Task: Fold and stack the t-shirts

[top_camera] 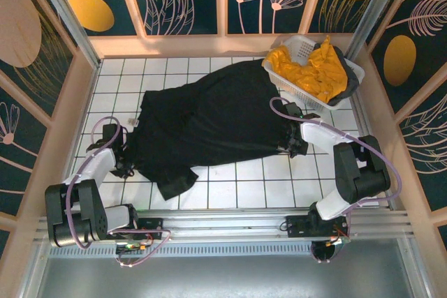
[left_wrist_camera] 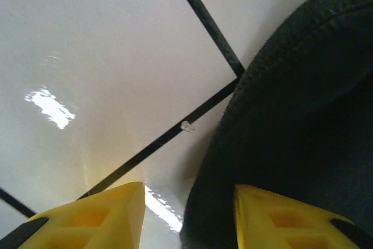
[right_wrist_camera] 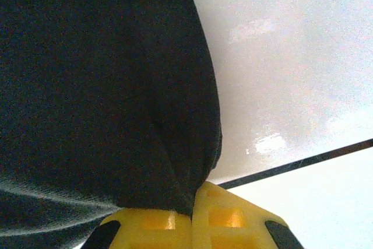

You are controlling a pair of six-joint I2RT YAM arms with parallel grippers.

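Black t-shirt [top_camera: 216,120] sprawls across the white tiled counter [top_camera: 279,186], its long axis running from near-left toward the basket [top_camera: 297,47] of mustard-yellow t-shirts [top_camera: 314,71] at far right, though I can't tell which end is the neck. The right hand [right_wrist_camera: 189,221] is pinched tight on one edge, while the left hand [left_wrist_camera: 189,220] gapes wide with the cloth's edge reaching between its fingers [left_wrist_camera: 291,220]. I'd say it should close firmly there before both pull level and taut.

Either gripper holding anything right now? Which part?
Right gripper pinches the black t-shirt by its edge; left gripper is open, holding nothing.
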